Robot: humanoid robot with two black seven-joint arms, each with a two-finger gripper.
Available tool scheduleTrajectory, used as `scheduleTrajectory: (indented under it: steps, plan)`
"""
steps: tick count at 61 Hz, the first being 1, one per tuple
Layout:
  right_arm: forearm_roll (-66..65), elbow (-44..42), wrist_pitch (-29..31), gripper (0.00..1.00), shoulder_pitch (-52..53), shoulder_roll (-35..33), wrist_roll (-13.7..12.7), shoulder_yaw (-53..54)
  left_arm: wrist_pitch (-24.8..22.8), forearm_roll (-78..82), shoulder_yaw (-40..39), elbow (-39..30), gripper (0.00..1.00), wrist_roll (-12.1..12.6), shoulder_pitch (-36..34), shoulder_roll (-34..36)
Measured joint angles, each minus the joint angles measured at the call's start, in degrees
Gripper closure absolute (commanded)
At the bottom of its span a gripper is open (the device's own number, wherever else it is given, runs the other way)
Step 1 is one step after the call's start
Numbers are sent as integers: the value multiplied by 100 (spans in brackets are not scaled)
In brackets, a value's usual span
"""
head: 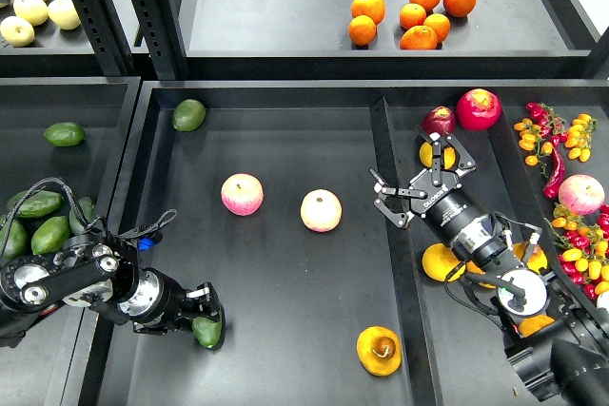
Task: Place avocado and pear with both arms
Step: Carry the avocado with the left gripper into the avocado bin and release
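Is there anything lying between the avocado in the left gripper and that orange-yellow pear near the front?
No. In the head view, the tray floor between the avocado and the pear is bare.

A single head view is looking forward and steeply down onto the dark tray (285, 358), fairly close. Both arms are entering from the near edge, left and right; shelves (285, 16) are running across the far side.

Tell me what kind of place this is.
Probably a mock grocery produce section or a fruit-sorting test rig. Dark shelves hold fruit grouped by kind: oranges on the upper shelf, green avocados in the left bin, chili peppers and small tomatoes at the right.
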Motion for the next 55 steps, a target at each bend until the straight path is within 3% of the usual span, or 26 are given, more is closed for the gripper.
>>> scheduleTrajectory:
  steps: [55]
  plan:
    - [0,0,1,0,0,0,-9,-38,1,-983,-412,-78,74,0,-683,2112]
